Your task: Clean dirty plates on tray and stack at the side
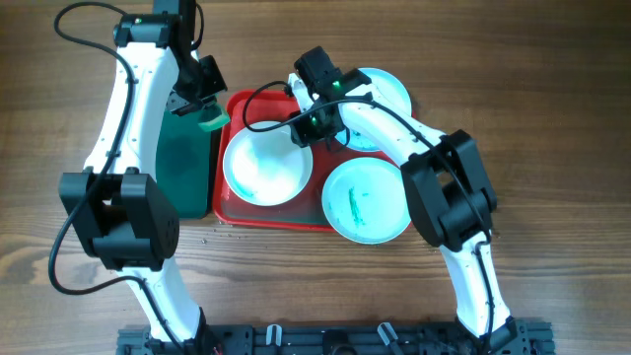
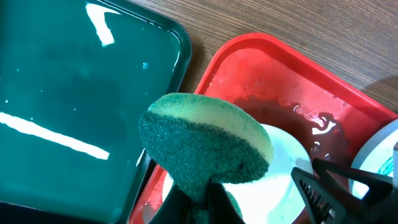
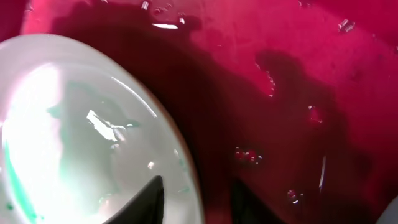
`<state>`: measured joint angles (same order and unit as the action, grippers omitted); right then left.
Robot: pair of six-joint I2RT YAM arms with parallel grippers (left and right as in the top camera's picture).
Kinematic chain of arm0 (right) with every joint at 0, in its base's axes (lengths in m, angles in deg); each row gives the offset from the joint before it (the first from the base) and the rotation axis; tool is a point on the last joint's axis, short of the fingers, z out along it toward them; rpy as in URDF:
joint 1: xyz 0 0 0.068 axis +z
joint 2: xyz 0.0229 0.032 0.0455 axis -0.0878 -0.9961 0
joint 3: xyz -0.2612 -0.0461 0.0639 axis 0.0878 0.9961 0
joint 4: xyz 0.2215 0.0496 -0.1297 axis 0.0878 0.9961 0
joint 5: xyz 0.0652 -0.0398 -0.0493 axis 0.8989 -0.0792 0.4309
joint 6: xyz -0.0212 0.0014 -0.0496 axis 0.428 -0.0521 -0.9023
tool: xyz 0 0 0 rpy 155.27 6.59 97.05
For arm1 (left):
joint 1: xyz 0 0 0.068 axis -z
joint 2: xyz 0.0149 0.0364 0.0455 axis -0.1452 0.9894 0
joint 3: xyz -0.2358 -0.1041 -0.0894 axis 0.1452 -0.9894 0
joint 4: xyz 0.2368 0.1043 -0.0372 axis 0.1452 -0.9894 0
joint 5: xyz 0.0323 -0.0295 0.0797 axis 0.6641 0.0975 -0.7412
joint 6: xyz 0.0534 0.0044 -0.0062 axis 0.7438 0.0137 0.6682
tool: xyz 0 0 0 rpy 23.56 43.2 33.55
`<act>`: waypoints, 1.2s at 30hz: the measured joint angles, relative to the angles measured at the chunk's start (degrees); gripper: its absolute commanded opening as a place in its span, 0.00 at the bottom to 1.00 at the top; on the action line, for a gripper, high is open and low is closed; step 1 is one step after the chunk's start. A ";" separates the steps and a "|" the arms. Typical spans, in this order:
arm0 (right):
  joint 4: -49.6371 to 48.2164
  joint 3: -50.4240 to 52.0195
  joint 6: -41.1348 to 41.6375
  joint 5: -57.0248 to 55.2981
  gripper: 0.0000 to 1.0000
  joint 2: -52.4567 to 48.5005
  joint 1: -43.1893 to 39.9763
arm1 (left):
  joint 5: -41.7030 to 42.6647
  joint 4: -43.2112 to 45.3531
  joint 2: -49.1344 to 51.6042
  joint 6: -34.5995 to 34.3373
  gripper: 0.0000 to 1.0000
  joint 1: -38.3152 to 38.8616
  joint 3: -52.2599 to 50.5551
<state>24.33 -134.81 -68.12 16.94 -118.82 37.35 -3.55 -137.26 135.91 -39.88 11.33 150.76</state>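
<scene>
The right gripper (image 1: 302,133) is lowered to the rim of the white plate (image 1: 261,173). Its jaws are held partly apart, with one finger (image 3: 152,200) set inside over the plate's well and the other outside over the tray floor. The rim is straddled with a gap beside it, so no clamped hold is shown. From this gripper the white plate spreads to the left and back toward the robot's base, lying flat with a faint teal film across its middle. Directly beneath gripper and plate lies the red tray (image 1: 237,104), its floor wet with droplets and its long axis running side to side across the table (image 1: 552,118). Just behind and to the right of the gripper, a second turquoise plate (image 1: 389,89) is partly hidden by the arm. Nearer the base on the right, a smeared turquoise plate (image 1: 380,212) overlaps the tray's near right corner. Its teal smear (image 1: 355,202) is drawn out lengthwise toward and away from the base. The left gripper (image 2: 196,202) is closed on a sponge (image 2: 205,140), yellow backed with dark green scourer, which juts out beyond the fingertips. Below it the seam is seen between the red tray's far left corner and a dark green tray (image 2: 62,93). That tray lies just beside the red one on the left, its long axis at right angles to the red tray's.
</scene>
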 measured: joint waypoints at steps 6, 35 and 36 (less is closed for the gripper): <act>1.27 -0.39 4.20 -2.73 0.04 -0.26 0.02 | 0.00 0.46 0.00 0.00 0.04 0.00 0.00; 13.57 -2.01 29.11 -7.21 0.04 -0.24 0.13 | 0.17 33.53 -0.52 10.05 0.04 11.30 -30.51; 13.57 -2.01 29.09 -7.23 0.04 -0.24 0.13 | 0.20 32.94 -0.63 11.72 0.04 11.32 -30.53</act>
<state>37.90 -136.82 -39.03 9.71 -119.07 37.48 -3.36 -104.32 135.28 -28.17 22.66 120.23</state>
